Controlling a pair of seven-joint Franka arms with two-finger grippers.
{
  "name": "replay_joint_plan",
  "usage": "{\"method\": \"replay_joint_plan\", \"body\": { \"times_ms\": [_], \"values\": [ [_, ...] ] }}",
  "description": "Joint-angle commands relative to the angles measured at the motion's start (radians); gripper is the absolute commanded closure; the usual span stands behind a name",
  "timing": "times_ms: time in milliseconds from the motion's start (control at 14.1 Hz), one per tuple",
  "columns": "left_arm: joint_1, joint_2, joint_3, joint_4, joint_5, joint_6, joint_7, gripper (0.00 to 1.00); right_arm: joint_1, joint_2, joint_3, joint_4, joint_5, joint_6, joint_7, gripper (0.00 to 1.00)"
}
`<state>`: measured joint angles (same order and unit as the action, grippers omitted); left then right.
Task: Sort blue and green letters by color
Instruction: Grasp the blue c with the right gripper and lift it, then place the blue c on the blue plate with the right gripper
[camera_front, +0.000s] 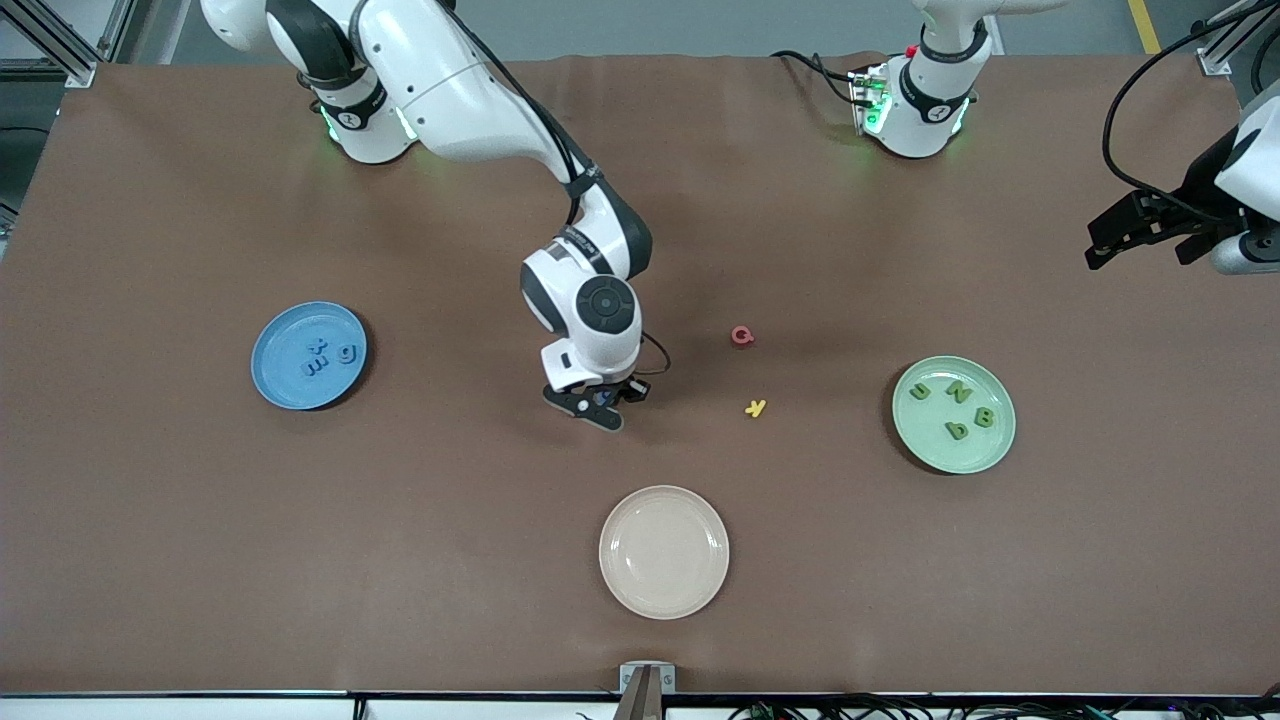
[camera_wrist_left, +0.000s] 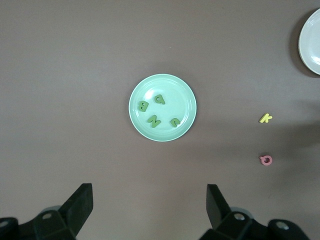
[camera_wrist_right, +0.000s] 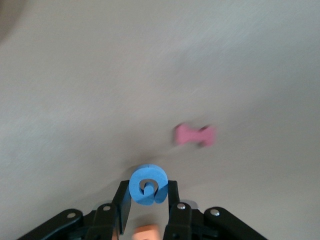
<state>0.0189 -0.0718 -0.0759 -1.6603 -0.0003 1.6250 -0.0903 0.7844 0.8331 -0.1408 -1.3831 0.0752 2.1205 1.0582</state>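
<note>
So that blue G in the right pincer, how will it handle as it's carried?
The blue G looks like thick foam, so probably very light. It lies flat between the right pincer fingers, keeping its shape, so likely fairly stiff yet squashable. Flat-faced, it shouldn't roll once dropped.

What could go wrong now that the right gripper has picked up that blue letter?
The right gripper pinches the blue G by its thin edges only, so it may twist or slip out during the carry to the blue plate. The pink piece and an orange piece lie close below and could get nudged.
</note>
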Motion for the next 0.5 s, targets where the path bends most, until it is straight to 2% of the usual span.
{"method": "replay_joint_plan", "body": {
  "times_ms": [0,71,426],
  "values": [
    [0.009,-0.010,-0.010,0.005,0.002,-0.017,0.006,0.00,-0.085,-0.095,0.014,-0.034,0.002,-0.138,-0.105,1.00],
    [0.007,-0.010,-0.010,0.005,0.002,-0.017,0.006,0.00,-0.108,-0.124,0.012,-0.077,-0.002,-0.152,-0.139,1.00],
    [0.006,-0.010,-0.010,0.005,0.002,-0.017,0.006,0.00,-0.299,-0.417,0.010,-0.457,-0.023,-0.099,-0.510,1.00]
  ]
}}
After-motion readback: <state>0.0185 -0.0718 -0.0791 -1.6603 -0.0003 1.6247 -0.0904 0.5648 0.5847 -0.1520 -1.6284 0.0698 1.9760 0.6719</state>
